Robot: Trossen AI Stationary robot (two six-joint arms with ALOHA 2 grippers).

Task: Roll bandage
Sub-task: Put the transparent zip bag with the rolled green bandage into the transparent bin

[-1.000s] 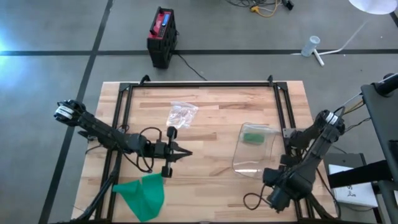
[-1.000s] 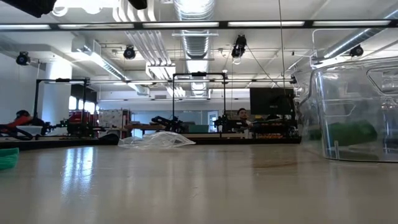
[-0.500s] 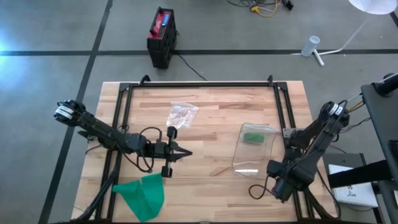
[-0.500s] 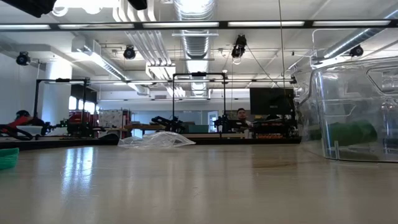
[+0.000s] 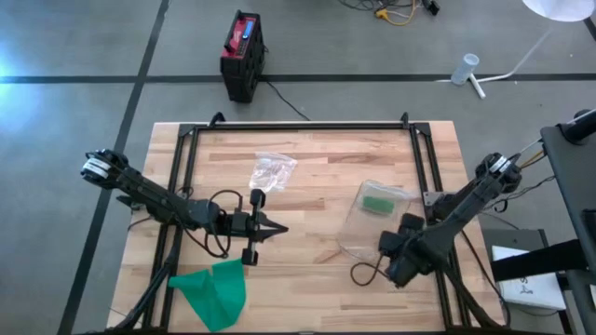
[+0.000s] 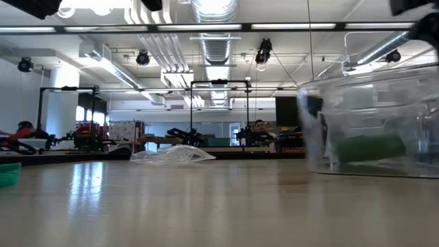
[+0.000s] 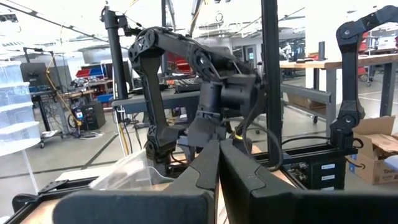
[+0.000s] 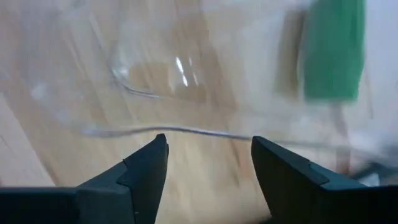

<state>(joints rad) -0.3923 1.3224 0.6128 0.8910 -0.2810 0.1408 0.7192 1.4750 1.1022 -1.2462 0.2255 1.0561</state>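
Lying on its side on the wooden table [image 5: 317, 149], a clear plastic container [image 5: 375, 219] serves as the landmark here; inside it sits a rolled green bandage [image 5: 377, 206], toward the end farther from the table's front edge.

- Right gripper [image 5: 391, 244] — at the container's front-right corner, fingers [image 8: 146, 168] spread apart with nothing between them; its wrist view looks past the clear rim at the green roll [image 8: 333, 50]. Whether it touches the container cannot be told.
- Left gripper [image 5: 277, 229] — well to the left of the container, high over the table, fingers [image 7: 208, 165] pressed together on nothing, pointing toward the container.
- Loose green bandage sheet [image 5: 214, 290] — far left of the container, at the table's front edge, crumpled flat; it shows as a green sliver [image 6: 8, 174] in the low view.
- Empty clear plastic bag [image 5: 271, 170] — left of the container and farther back, crumpled.
- Black-and-red box [image 5: 244, 54] — on the floor beyond the table's far edge.
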